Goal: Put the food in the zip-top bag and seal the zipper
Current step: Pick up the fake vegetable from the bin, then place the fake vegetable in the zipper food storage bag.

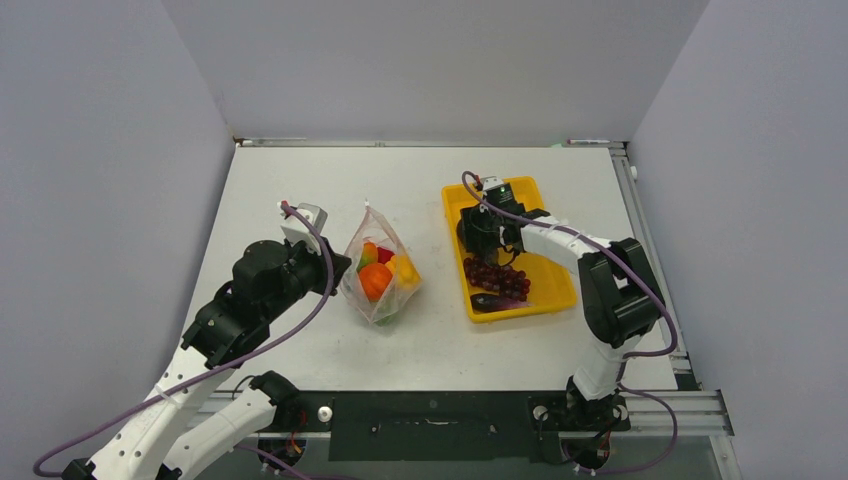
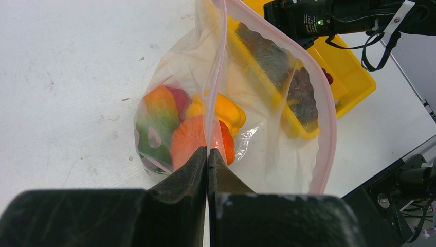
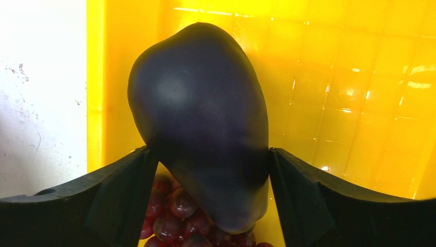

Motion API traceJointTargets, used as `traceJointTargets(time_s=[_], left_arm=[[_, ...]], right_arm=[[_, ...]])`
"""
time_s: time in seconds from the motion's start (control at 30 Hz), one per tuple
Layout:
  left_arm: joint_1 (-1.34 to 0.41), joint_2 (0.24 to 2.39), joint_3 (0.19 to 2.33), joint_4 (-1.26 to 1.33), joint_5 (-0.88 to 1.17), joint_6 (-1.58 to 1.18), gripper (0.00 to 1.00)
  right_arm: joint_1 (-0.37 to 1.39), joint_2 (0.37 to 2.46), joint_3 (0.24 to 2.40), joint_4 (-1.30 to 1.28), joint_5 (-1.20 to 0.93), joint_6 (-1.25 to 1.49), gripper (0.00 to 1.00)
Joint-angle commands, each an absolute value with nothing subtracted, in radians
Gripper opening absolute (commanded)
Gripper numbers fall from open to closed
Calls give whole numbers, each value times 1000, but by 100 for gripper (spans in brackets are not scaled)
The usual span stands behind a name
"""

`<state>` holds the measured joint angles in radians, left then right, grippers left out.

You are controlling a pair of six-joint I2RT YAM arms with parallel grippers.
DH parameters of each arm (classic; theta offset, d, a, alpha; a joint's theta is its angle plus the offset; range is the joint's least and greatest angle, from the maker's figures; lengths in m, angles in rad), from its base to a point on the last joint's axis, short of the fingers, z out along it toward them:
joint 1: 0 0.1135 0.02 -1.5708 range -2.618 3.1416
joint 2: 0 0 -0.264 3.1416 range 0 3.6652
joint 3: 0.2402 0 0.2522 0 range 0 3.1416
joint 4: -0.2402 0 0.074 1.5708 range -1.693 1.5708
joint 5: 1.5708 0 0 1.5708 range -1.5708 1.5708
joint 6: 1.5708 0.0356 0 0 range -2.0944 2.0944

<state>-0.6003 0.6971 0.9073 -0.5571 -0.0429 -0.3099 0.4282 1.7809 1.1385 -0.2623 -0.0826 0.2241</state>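
Observation:
The clear zip-top bag stands left of the yellow tray and is held up by one side of its mouth. My left gripper is shut on that side of the pink zipper strip, as the left wrist view shows; the other side of the strip bows away, so the mouth gapes. Inside lie the orange pumpkin, a yellow piece and a green-orange piece. My right gripper is in the tray, closing on the dark purple eggplant. The dark red grapes lie just below it and also show in the right wrist view.
The yellow tray sits right of the bag, its long side running away from me. A dark piece lies at its near end. The table's metal rail runs along the right and near edges.

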Motion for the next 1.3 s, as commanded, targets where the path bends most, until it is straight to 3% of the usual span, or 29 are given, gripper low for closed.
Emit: traceJointTargets(time_s=[0.0, 0.17, 0.37, 0.7, 1.27], left_arm=[[-594, 699, 908, -535, -26, -302, 0], [-594, 704, 909, -537, -28, -302, 0], [-593, 709, 910, -537, -28, -302, 0], [-592, 715, 909, -537, -27, -302, 0], [-589, 715, 907, -534, -21, -305, 0]], right_arm=[[431, 1791, 1182, -234, -75, 232, 61], [431, 1763, 1175, -234, -46, 230, 37], [432, 1683, 1158, -232, 10, 236, 28], [461, 1518, 1146, -245, 71, 243, 27], [622, 1270, 1216, -230, -192, 330, 27]])
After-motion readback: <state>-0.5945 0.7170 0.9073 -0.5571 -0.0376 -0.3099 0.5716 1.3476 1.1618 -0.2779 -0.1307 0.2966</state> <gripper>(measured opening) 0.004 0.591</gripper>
